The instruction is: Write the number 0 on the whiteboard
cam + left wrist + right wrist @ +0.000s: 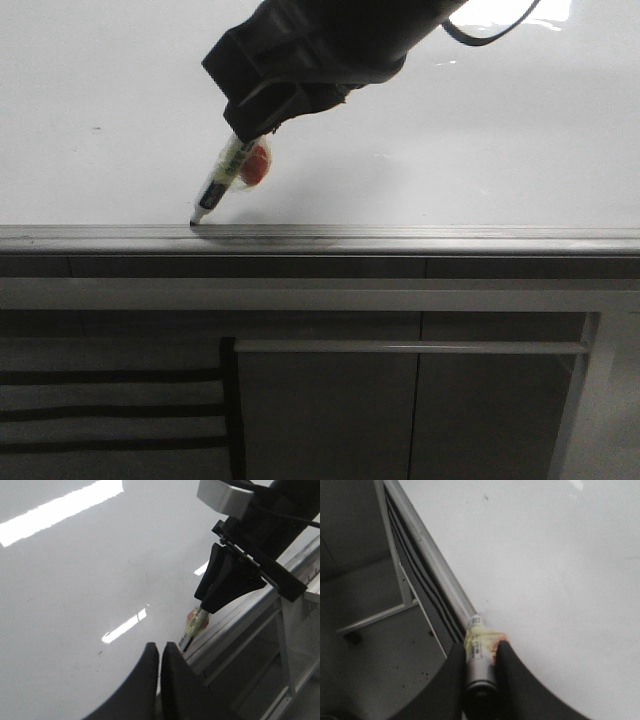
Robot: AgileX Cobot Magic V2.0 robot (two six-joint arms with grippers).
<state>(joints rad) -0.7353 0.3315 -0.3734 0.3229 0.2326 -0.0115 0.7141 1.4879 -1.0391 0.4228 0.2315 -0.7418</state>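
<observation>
Gripping a marker [222, 182] between its black fingers [512, 680], the right gripper [245, 135] angles down from above toward the whiteboard [450, 140], its arm tilted so the marker slants down past the fingertips. Marker tip sits at the board's lower edge, touching or just above the grey metal rail [400, 238]; cannot tell which. Marker body is pale with a yellowish label wrap and an orange-red patch just beside the fingers; dark cap end shows between them in the right wrist view. Left gripper [160, 655] hovers apart from the right one, off to the side of the marker, its two dark tapered fingers [145, 680] pressed together with only a thin slit between, nothing held. Whiteboard spreads out beyond both grippers: glossy white, flat, bright strip glare, a few faint specks. No drawn number 0 visible on it around the marker tip. Rail is ribbed, dull metal, running along the board's lower edge. Below the rail are grey cabinet panels [330, 410] with a horizontal bar.
</observation>
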